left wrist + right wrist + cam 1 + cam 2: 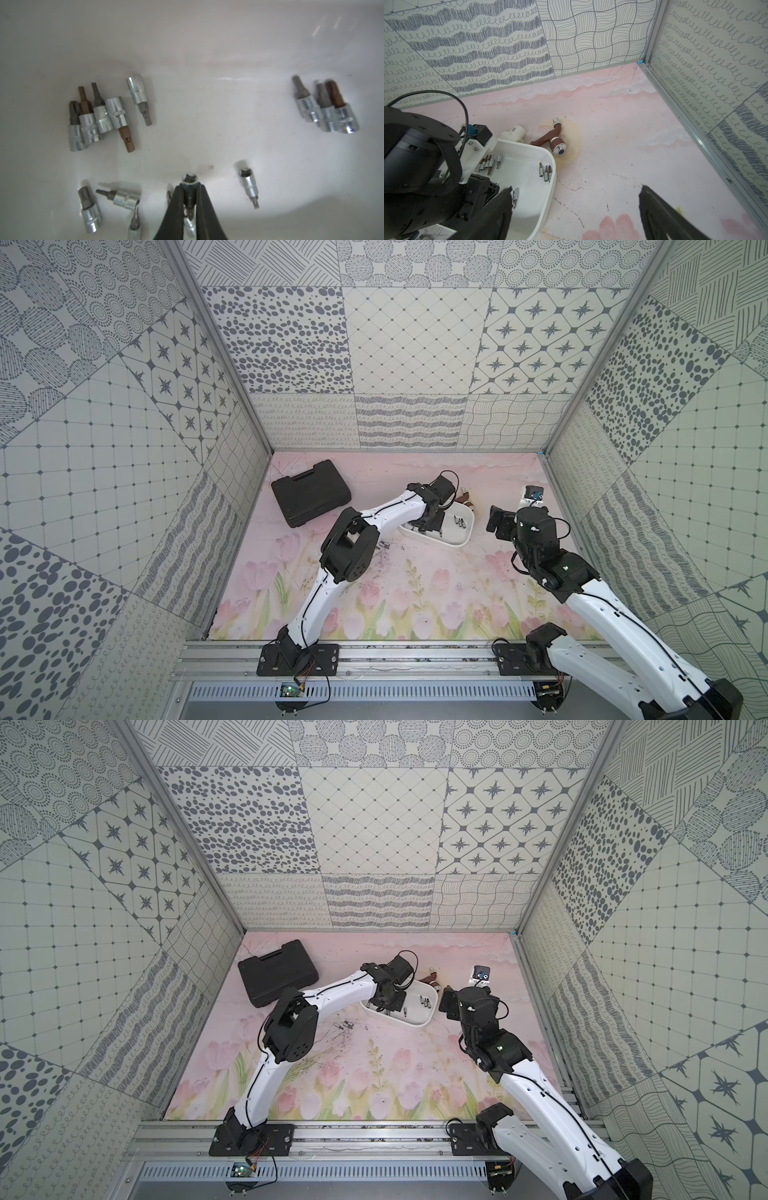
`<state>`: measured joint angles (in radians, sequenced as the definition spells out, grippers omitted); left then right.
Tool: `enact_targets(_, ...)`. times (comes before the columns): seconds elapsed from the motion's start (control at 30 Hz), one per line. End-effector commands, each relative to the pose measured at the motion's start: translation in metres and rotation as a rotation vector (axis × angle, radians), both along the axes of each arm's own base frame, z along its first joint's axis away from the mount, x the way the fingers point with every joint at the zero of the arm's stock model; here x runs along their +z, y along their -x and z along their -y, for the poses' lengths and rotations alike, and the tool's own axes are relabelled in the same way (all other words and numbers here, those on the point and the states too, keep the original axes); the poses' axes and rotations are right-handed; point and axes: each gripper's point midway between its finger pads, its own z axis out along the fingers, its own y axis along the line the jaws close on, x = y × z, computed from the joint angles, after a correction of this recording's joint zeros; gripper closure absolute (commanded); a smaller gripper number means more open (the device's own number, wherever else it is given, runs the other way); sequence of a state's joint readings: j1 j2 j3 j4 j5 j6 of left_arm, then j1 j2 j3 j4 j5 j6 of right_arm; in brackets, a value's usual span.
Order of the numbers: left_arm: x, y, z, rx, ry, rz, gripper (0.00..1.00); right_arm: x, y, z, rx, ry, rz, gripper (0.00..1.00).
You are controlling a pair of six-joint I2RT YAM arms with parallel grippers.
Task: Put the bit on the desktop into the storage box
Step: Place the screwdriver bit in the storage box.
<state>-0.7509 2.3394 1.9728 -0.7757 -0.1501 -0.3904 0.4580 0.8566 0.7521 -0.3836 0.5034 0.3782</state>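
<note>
One bit (190, 181) | clamped between left jaws | inside storage box (187, 52)

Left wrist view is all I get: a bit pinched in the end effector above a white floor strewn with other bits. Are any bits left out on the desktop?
Observer: Yes, a few bits lie on the desktop, just outside the storage box.
Operator: Where is the other arm?
Observer: The right end effector hangs open and empty over the desktop, beside the box.
Operator: Anything else near the box?
Observer: A brown faucet lies on the desktop close by the box's far side.
</note>
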Motion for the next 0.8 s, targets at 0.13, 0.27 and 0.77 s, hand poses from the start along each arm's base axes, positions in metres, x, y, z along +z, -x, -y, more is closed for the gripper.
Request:
enact_targets(0.13, 0.003, 0.006, 0.002, -0.032, -0.009, -0.016, 0.88, 0.008, -0.006, 0.001, -0.019, -0.026, 0.035, 0.03)
enact_targets(0.27, 0.006, 0.006, 0.000, -0.031, -0.015, -0.008, 0.82, 0.009, -0.006, 0.000, -0.017, -0.024, 0.036, 0.03)
enact_targets(0.77, 0.061, 0.013, -0.011, -0.047, 0.022, 0.068, 0.32, 0.011, -0.006, -0.001, -0.011, -0.025, 0.041, 0.03)
